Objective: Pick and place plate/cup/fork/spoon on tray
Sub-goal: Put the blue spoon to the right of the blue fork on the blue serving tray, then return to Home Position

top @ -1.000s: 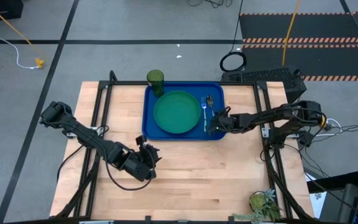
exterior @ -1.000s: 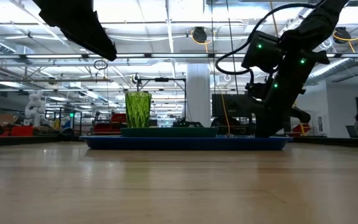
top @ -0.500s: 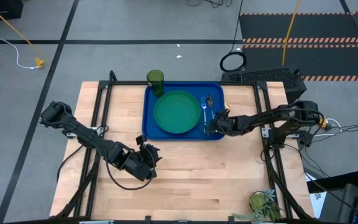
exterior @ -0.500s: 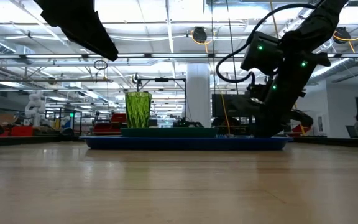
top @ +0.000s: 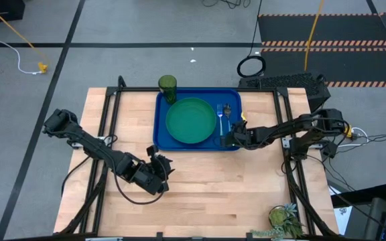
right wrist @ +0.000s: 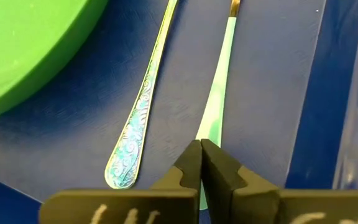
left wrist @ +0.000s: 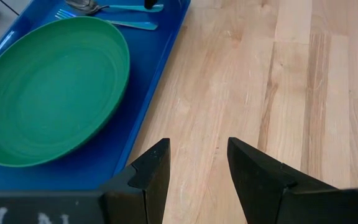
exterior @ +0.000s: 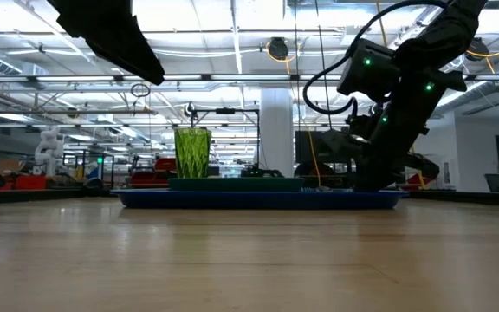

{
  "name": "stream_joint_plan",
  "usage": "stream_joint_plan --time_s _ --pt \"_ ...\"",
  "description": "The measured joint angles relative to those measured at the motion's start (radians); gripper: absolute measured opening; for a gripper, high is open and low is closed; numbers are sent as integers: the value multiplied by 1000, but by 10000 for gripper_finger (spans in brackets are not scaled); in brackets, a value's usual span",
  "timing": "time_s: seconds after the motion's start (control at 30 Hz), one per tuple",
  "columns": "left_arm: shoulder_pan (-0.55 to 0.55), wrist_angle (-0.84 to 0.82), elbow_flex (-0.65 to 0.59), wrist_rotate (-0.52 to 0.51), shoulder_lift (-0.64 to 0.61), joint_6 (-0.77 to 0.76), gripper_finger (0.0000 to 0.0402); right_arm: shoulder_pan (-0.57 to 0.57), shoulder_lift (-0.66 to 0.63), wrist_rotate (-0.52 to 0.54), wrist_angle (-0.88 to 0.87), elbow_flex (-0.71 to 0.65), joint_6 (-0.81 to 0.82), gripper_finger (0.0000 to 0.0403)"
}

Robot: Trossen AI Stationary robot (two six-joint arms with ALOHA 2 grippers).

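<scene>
Looks like the last step — everything's on the tray [top: 163,144] in the upper middle of the high view: plate [top: 191,120], cup [top: 167,85], fork [right wrist: 143,99] and spoon [right wrist: 219,87]. The right gripper [right wrist: 201,163] is pressed together over the spoon's handle end, though whether it's actually pinching it I can't tell. Next move is probably letting go and backing off. Left gripper [left wrist: 197,165] sits spread, lower left — idle.

The deep blue tray [top: 161,137] at the surface's far edge carries the green plate [top: 190,121], the dark green cup [top: 167,86] at its far left corner, and fork [top: 220,120] beside spoon [top: 228,112] along its right side.
</scene>
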Motion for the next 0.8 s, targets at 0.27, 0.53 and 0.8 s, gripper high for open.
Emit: stream_joint_plan --time_s 0.27,0.53,0.8 --pt "-5 0 0 3 0 -6 163 27 -30 22 8 -2 4 0" --pt "5 -6 0 5 0 27 163 78 -182 49 77 -2 -237 0" --pt "37 -23 0 -13 -2 40 163 108 -396 -40 217 -1 -794 0"
